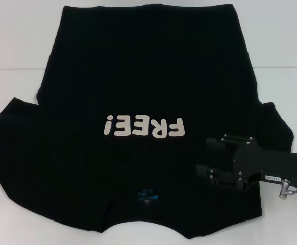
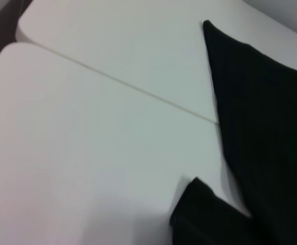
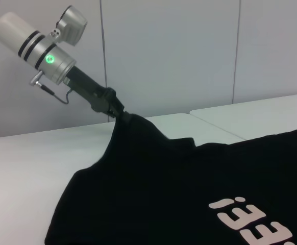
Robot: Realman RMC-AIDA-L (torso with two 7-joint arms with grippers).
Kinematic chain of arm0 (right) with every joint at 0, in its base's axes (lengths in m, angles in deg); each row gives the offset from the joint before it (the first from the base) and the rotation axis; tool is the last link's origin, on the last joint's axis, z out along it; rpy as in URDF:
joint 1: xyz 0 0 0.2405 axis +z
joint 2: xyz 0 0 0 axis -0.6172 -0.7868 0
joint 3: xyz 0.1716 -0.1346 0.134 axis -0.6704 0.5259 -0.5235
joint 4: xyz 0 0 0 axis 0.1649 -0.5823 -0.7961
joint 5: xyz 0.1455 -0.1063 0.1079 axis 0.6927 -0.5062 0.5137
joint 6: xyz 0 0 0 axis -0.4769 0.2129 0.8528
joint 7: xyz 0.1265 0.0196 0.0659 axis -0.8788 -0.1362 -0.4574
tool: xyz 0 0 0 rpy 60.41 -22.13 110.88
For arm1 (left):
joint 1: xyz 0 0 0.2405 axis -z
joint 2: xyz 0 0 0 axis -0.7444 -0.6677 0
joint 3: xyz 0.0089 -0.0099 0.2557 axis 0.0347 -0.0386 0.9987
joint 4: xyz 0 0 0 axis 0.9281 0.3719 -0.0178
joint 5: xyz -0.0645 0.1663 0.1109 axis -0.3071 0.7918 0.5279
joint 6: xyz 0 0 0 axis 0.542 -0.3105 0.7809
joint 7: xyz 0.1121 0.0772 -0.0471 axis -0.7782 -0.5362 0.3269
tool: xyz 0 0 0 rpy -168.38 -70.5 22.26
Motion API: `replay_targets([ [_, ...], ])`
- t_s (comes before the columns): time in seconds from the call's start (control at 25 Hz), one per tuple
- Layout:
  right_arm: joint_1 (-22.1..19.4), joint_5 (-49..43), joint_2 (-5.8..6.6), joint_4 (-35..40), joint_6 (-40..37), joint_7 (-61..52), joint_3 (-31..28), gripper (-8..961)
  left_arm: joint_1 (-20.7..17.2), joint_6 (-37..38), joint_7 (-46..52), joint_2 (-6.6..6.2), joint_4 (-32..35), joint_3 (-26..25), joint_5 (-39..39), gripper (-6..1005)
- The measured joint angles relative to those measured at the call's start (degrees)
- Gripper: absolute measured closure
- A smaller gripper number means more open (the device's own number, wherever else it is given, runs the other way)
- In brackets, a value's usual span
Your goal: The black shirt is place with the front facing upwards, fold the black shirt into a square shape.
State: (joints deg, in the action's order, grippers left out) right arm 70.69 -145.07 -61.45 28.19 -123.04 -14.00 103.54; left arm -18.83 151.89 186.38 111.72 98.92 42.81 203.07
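A white table (image 1: 16,46) fills the scene, made of two tops butted together with a thin seam (image 2: 133,88) between them. Behind it stands a pale grey panelled wall (image 3: 169,56) with narrow vertical joints. The light is soft and even.

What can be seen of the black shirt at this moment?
The black shirt is plain black cloth with an off-white "FREE!" print, spread front up on the white table, collar and blue label toward the robot. The left gripper pinches and lifts a sleeve edge; the right gripper lies over the shirt's right side.
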Motion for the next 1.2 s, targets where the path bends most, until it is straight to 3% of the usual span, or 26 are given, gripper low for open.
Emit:
replay_targets([
  [0.4,-0.2,0.0,0.01,0.0,0.1,0.0,-0.1,215,1.1,5.6,3.7,-1.09,1.7,0.0,0.0,998],
  [0.68,-0.6,0.0,0.02,-0.2,0.3,0.2,-0.1,217,5.0,14.3,7.2,-1.00,1.8,0.1,-0.3,998],
  [0.8,-0.7,0.0,-0.07,-0.3,0.6,0.3,-0.1,216,7.4,16.1,8.0,0.01,1.8,0.7,-0.3,997],
  [1.0,-0.8,0.0,-0.08,-0.4,1.0,0.2,-0.1,216,11.5,17.5,8.3,3.33,1.7,4.1,-0.4,997],
  [1.2,-0.8,0.0,-0.16,-0.8,0.9,0.0,0.1,217,12.5,16.1,8.2,6.43,0.6,6.1,-0.2,996],
])
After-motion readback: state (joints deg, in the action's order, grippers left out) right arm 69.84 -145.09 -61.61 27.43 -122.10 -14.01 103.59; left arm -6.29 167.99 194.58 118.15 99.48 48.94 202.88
